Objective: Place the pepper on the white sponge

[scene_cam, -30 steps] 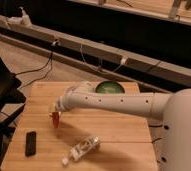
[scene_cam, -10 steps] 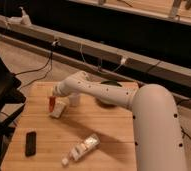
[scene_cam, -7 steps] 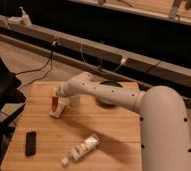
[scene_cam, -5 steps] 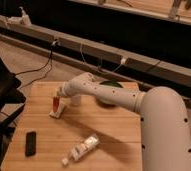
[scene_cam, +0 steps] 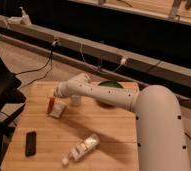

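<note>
Pepper (scene_cam: 51, 104) touching white sponge (scene_cam: 58, 108) near table's left edge | gripper (scene_cam: 53, 100) partly open at pepper

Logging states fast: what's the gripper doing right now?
Gripper: over the white sponge at the table's left, with the pepper; grip cannot be told.

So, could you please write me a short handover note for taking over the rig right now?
Tool: at the left part of the wooden table, right over the white sponge.
Pepper: red, at the tool's tip, against the left edge of the white sponge; whether it is released cannot be told.
Also on the table: green bowl behind the arm, a bottle lying at the front, a black device at front left.
Done: pepper carried to the sponge.
Left: confirm it rests on the sponge, let go, retract.
</note>
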`<state>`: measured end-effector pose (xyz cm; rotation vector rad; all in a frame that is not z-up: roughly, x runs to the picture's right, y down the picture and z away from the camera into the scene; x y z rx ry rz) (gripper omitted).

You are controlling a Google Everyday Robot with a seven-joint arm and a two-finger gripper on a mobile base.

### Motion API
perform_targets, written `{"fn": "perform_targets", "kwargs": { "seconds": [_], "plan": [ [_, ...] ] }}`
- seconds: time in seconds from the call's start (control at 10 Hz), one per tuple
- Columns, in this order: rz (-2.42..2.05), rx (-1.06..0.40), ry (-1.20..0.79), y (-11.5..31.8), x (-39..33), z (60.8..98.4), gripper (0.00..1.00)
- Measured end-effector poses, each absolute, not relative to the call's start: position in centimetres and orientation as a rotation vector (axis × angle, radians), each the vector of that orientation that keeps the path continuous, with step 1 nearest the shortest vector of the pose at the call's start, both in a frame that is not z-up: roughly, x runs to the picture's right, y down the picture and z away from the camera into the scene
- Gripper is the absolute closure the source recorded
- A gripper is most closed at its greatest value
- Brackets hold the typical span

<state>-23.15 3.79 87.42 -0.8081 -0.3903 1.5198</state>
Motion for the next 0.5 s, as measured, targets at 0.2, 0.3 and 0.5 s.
{"fn": "perform_targets", "kwargs": {
  "seconds": [0.2,0.3,0.5],
  "plan": [
    [1.532,-0.805,-0.389,3.9,-23.4,88.3,0.7],
    [1.54,-0.808,-0.389,3.6,-24.0,88.7,0.7],
    [1.539,-0.804,-0.386,3.6,-23.8,89.2,0.7]
  ]
}}
